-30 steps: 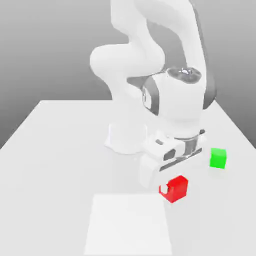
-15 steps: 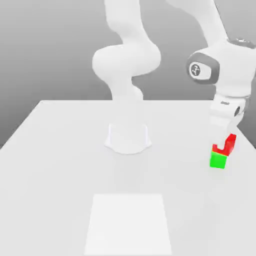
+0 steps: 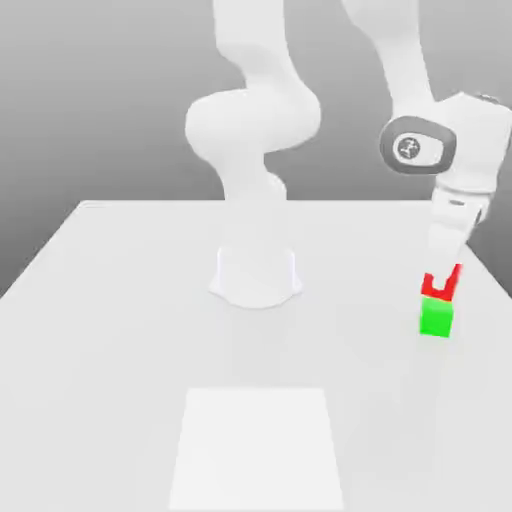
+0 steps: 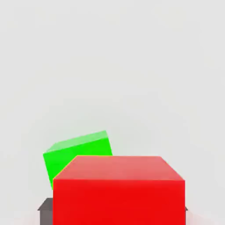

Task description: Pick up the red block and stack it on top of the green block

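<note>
Gripping the unmarked red block [image 3: 438,285], claw [image 3: 441,284] above unlabelled green block [image 3: 436,318].

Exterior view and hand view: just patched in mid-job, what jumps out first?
The red block is pinched in the shut gripper, right above the green block near the table's edge on the exterior view's right. In the hand view the red block looms in front of the green block, whose edges sit at an angle to it.

A white table [image 3: 120,330] bears a paler square patch [image 3: 257,447] near its front edge.
</note>
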Controlling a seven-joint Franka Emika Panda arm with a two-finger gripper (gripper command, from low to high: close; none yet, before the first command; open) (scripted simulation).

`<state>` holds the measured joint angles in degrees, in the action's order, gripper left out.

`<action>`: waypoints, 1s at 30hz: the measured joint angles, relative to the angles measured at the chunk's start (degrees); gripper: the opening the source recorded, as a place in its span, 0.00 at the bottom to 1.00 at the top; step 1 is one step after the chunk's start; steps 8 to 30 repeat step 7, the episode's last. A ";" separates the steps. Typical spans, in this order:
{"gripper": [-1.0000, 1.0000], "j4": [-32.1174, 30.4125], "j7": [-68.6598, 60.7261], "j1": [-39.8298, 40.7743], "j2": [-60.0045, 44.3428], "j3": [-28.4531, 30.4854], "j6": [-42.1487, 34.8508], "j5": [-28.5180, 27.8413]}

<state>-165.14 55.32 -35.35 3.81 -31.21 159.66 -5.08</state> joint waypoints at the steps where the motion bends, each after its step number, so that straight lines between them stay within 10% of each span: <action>1: 0.00 0.03 0.99 0.48 -0.94 -0.03 0.84 -1.41; 30: 0.00 -0.22 3.68 0.95 -5.96 0.21 6.70 -5.27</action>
